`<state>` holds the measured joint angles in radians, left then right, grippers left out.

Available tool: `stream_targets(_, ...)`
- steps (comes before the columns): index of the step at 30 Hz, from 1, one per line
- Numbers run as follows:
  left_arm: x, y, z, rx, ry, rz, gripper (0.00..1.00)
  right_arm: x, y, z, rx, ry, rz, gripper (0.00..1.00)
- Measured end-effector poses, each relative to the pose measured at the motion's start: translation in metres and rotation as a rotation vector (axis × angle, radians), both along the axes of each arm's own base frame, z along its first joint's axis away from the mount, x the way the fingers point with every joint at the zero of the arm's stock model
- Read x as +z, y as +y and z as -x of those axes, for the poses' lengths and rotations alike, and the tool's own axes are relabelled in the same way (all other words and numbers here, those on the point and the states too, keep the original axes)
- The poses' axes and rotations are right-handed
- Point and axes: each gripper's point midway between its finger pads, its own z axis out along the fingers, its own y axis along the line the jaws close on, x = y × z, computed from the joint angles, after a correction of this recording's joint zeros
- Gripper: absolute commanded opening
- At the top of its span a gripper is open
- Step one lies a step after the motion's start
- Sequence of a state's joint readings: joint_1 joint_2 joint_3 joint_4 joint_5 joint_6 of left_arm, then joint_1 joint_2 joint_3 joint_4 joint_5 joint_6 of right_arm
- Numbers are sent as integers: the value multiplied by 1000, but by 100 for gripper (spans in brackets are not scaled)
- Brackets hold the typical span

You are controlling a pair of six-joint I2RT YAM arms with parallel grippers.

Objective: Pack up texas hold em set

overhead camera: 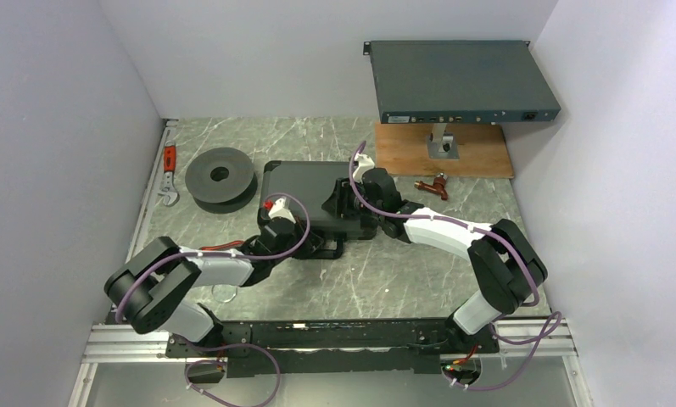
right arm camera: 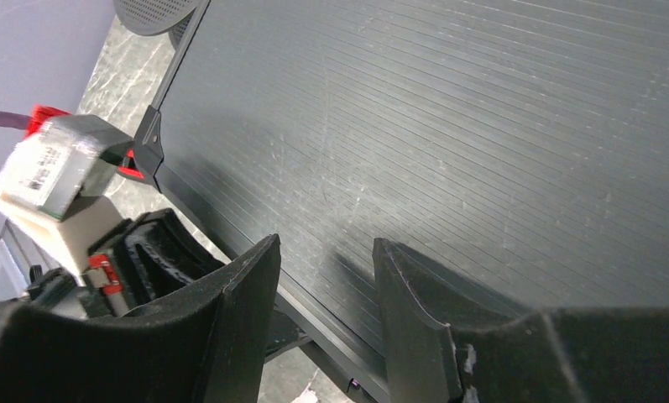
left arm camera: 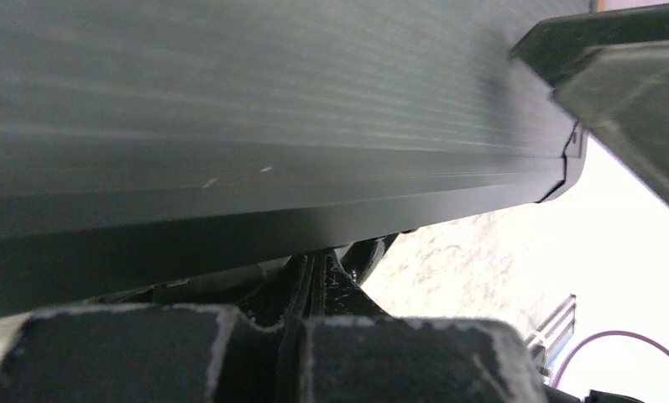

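The black hard briefcase (overhead camera: 304, 191) lies shut in the middle of the table, ribbed lid up. My left gripper (overhead camera: 310, 243) is at its near edge. In the left wrist view the case (left arm camera: 230, 126) looms just above the left gripper (left arm camera: 314, 273), whose jaws are pressed together. My right gripper (overhead camera: 344, 203) hovers over the lid's near right part. In the right wrist view its fingers (right arm camera: 247, 294) stand apart over the lid (right arm camera: 482, 126) by the near rim, holding nothing. Chips, card decks and the button are out of view.
A dark grey spool (overhead camera: 221, 176) sits left of the case. A grey rack-mount box (overhead camera: 461, 82) stands on a post over a wooden board (overhead camera: 478, 153) at the back right. A small red-brown object (overhead camera: 433, 185) lies right of the case. A red-handled wrench (overhead camera: 170, 174) lies by the left wall.
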<state>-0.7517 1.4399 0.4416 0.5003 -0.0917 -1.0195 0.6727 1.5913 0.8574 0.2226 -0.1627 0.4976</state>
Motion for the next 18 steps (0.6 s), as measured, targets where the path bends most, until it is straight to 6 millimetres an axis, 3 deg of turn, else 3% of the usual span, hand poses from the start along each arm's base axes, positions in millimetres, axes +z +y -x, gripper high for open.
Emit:
stream_targets(8, -24, -5, 4, 37, 28, 47, 0, 0, 3, -2, 4, 2, -1, 49)
stream_targets(18, -26, -14, 3, 59, 36, 87, 0, 0, 5, -6, 3, 4, 1, 49)
